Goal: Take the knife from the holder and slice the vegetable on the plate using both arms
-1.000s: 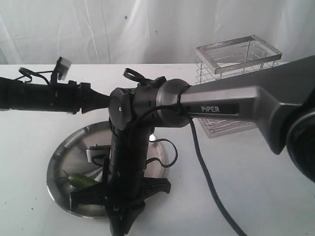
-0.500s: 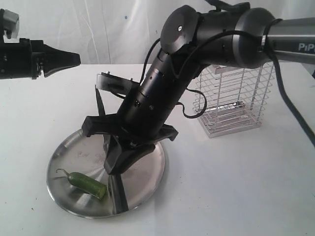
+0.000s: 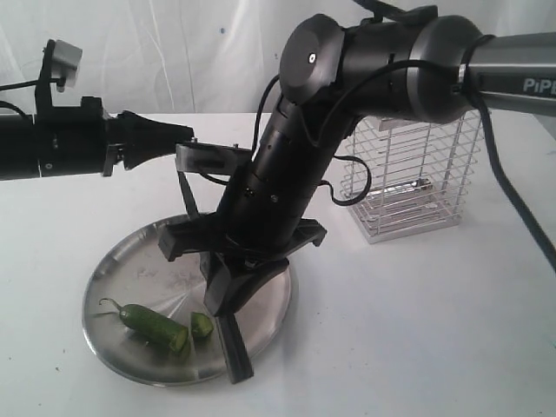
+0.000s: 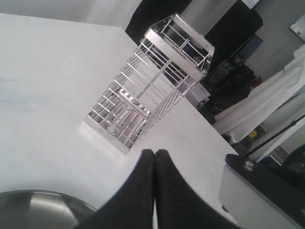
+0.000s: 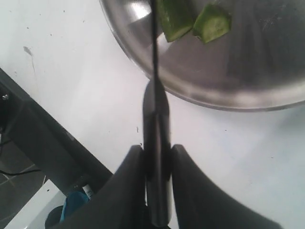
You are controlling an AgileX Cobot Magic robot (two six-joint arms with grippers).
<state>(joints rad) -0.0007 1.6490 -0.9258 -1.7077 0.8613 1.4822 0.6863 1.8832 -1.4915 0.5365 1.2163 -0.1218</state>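
Note:
The green vegetable (image 3: 149,321) lies on the steel plate (image 3: 113,269), stem to the left, with a small cut piece (image 3: 201,325) just off its right end. My right gripper (image 3: 222,297) points down over the plate's front, shut on the black knife (image 3: 234,349), whose handle end reaches the front rim. The right wrist view shows the knife (image 5: 155,107) clamped between the right gripper (image 5: 156,148) fingers, blade edge-on beside the vegetable (image 5: 174,19) and the cut piece (image 5: 212,21). My left gripper (image 3: 181,135) hovers shut above the plate, holding nothing. The holder (image 3: 408,178) stands at the right.
The left wrist view shows the left gripper (image 4: 155,153) shut, the wire holder (image 4: 152,86) beyond it and the plate's rim (image 4: 43,205) below. A black cable (image 3: 521,217) trails from the right arm. The table's edge and a dark frame (image 5: 43,152) lie close to the plate.
The right arm has swung up off the plate and the knife now sits a little further right. A small piece lies separated from the vegetable. The left gripper has moved right, toward the right arm.

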